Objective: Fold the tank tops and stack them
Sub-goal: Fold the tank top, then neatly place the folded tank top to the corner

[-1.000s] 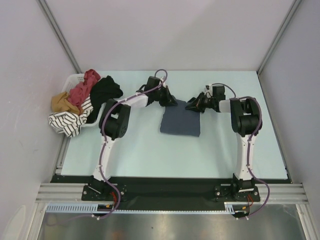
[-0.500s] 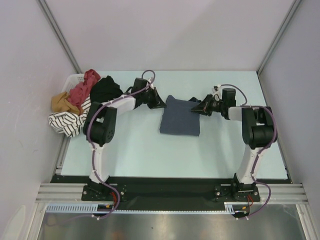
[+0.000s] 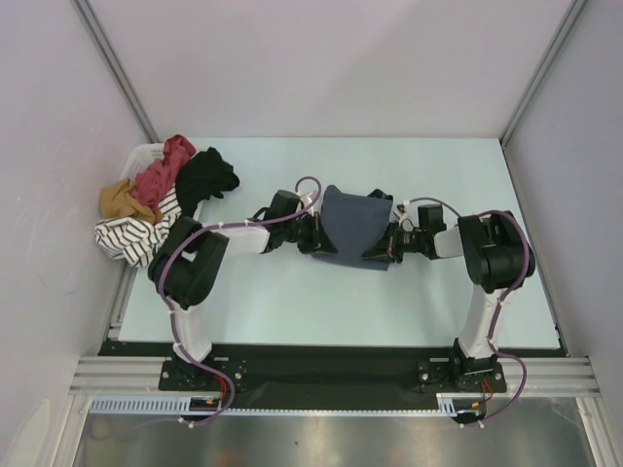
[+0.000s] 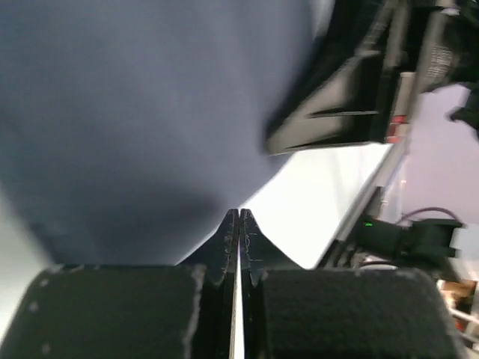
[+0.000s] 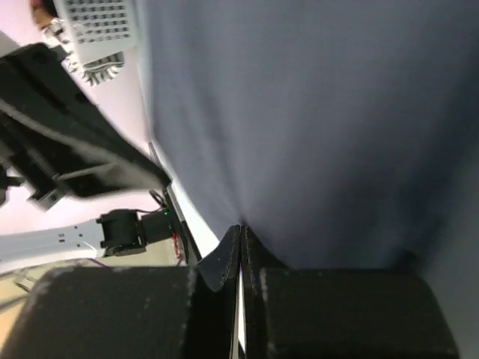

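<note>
1. At the near edge, both arm bases sit on a black strip behind a metal rail. Each arm bends inward over the table (image 3: 282,302).
2. Mid-table, the blue-grey tank top (image 3: 352,219) lies folded flat between the two arms. The left tool (image 3: 313,236) is at its left edge and the right tool (image 3: 382,249) at its right edge. From above, the jaws themselves cannot be made out.
3. The left wrist view settles it: the fingers (image 4: 224,239) are pressed together, shut on nothing, just over the blue-grey tank top. The cloth fills the upper left. Beyond it the other arm's tool shows as a dark blur.
4. The right wrist view shows the same from the other side. Its fingers (image 5: 224,258) are shut on nothing, just over the cloth, and the top lies across most of the frame. The left arm's dark tool is at the left.
5. The white basket (image 3: 146,152) is at the far left corner of the table. The right wrist view catches its gridded wall and some of the clothes, while the overhead view shows the heap in it: a striped garment (image 3: 131,238), a mustard one (image 3: 119,199), a black one (image 3: 206,175) and a brick-red top (image 3: 167,165).
6. The table is pale blue-green and matte.
7. Pale grey panels with metal posts close in the far side and both flanks.
</note>
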